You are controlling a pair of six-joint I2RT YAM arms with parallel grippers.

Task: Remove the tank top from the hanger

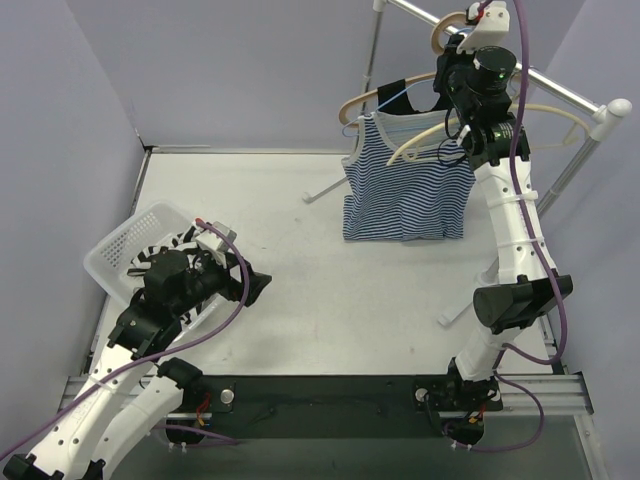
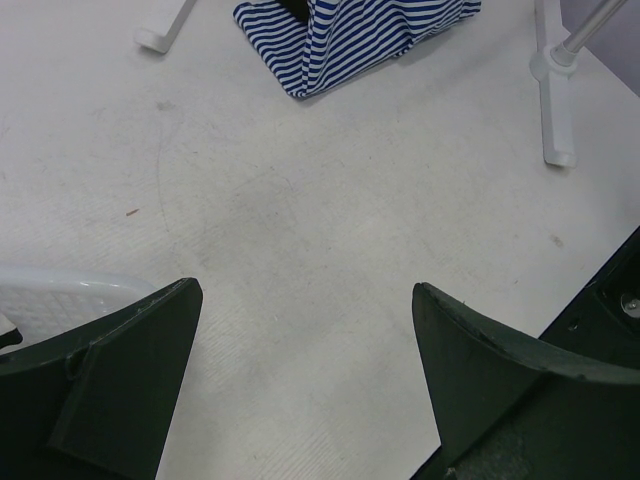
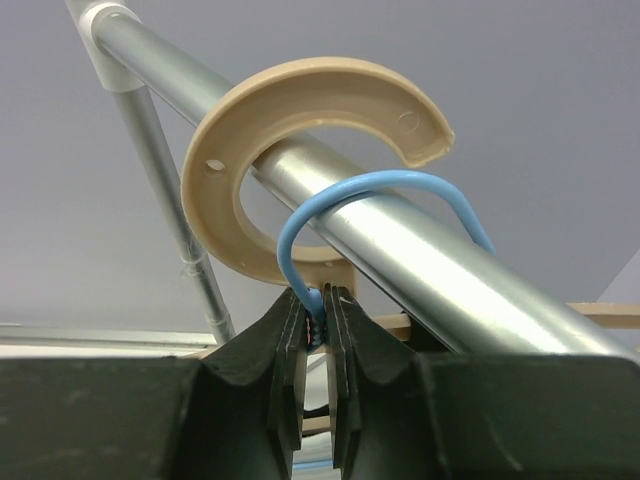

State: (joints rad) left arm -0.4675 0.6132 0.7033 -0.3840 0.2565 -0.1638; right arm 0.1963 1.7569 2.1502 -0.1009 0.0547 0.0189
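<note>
White basket [image 1: 118,240] w/ b&w striped cloth [image 1: 172,243] at table's [image 1: 300,300] left edge; metal rail [image 3: 400,238] back right.

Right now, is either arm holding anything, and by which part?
The right gripper pinches the blue hanger hook at its neck, just below the rail. The left gripper holds nothing.

Right arm [image 1: 515,225] high, right fingers [image 3: 290,360] pinched on blue hanger hook [image 3: 380,178]; left arm [image 1: 110,410] low, left fingers [image 2: 120,390] wide apart.

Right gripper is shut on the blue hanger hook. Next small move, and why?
Probably lift the right gripper straight up a little: it pinches the blue hook just below the rail, the hook curls over the rail, and the tank top hangs beneath.
</note>
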